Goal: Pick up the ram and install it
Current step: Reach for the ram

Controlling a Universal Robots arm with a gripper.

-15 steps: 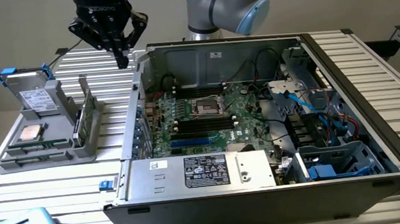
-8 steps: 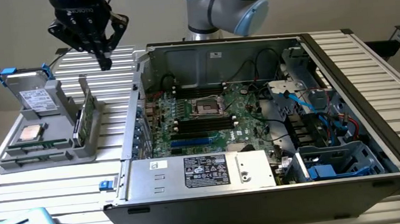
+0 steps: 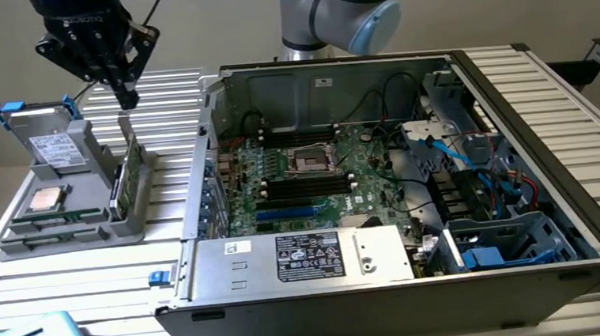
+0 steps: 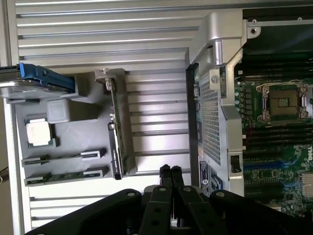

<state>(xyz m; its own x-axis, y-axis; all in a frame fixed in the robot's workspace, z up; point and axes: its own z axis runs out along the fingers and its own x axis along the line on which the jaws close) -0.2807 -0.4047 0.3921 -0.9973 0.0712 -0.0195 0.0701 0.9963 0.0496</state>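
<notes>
Two slim green ram sticks point(image 4: 63, 157) point(image 4: 66, 176) lie side by side in slots of a grey holder point(image 4: 73, 137); the exterior view shows them at the holder's front point(image 3: 56, 225). My gripper point(image 3: 125, 98) hangs shut above the table to the holder's right, with nothing between its fingers. It is high up, on the case side of an upright green card point(image 3: 129, 168). In the wrist view the shut fingertips point(image 4: 171, 171) sit beside the holder, near that card point(image 4: 115, 132). The open computer case point(image 3: 550, 119) holds the motherboard point(image 3: 353, 172) with its long black memory slots point(image 3: 307, 185).
On the holder lie a square silver processor chip point(image 3: 45, 200) and a drive with a blue bracket point(image 3: 50, 134). The case wall point(image 3: 207, 159) rises just to the exterior view's right of the holder. A power supply point(image 3: 306, 259) fills the case front. Everything stands on a ribbed metal table point(image 3: 95, 269).
</notes>
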